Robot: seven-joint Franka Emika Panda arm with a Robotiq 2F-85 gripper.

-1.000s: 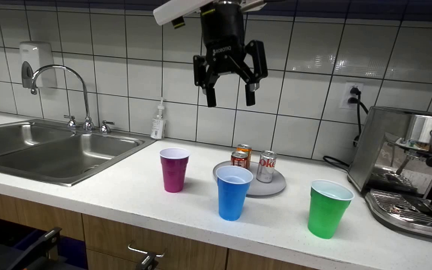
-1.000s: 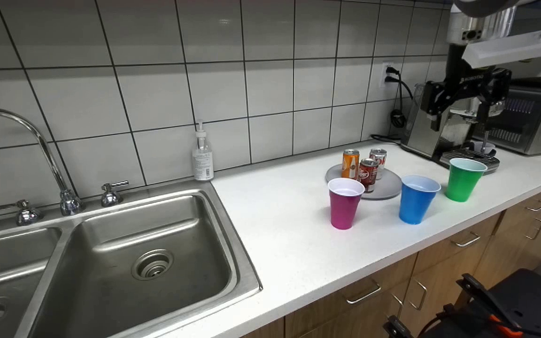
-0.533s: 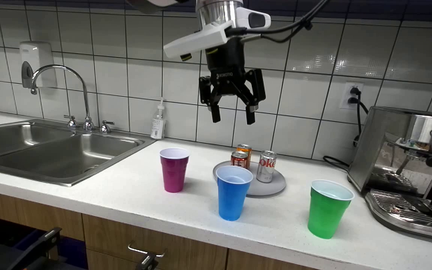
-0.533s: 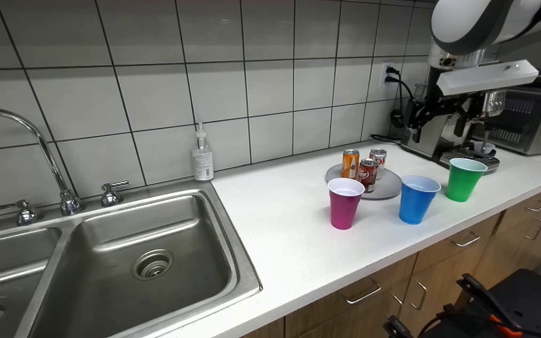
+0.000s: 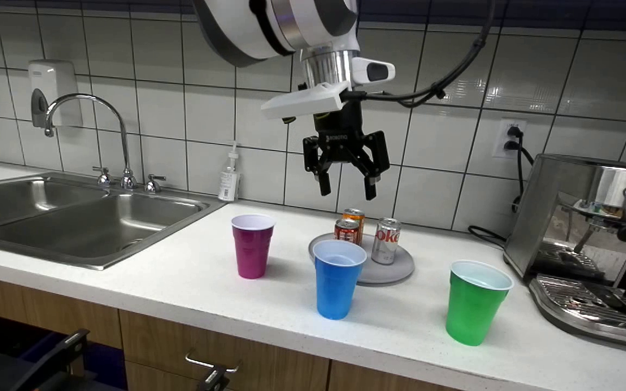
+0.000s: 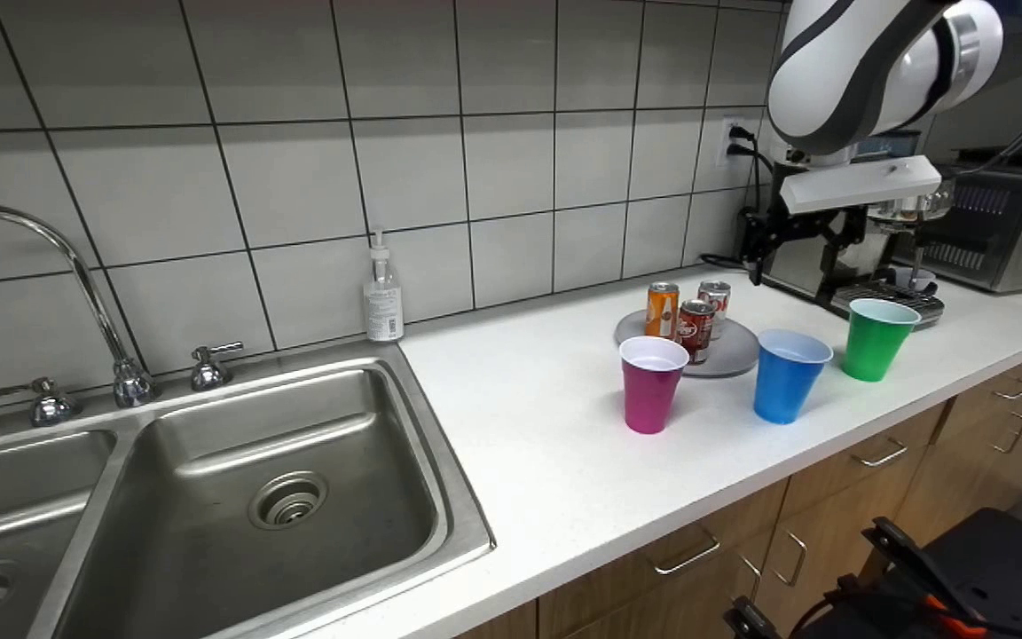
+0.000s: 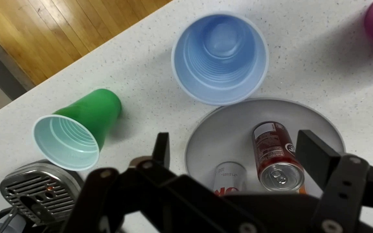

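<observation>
My gripper (image 5: 348,189) is open and empty, pointing down above the grey round plate (image 5: 383,277). Its fingers show wide apart in the wrist view (image 7: 237,147). Several cups and cans are near it. On the plate stand a silver Coke can (image 5: 385,243), a dark red can (image 6: 695,333) and an orange can (image 6: 663,311). In the wrist view the red can (image 7: 272,149) and the Coke can (image 7: 230,178) appear between the fingers, below them; the orange can is mostly hidden. A blue cup (image 5: 337,288) stands upright just in front of the plate.
A purple cup (image 5: 251,252) and a green cup (image 5: 471,309) stand on the white counter. A steel sink (image 6: 298,444) with a faucet, a soap bottle (image 6: 383,302), a coffee machine (image 5: 590,233) and a tiled wall (image 5: 269,119) surround the area.
My gripper has moved down towards the plate, shifting slightly right in one exterior picture and left in another. Its fingers stay open. The cups and cans have not moved.
</observation>
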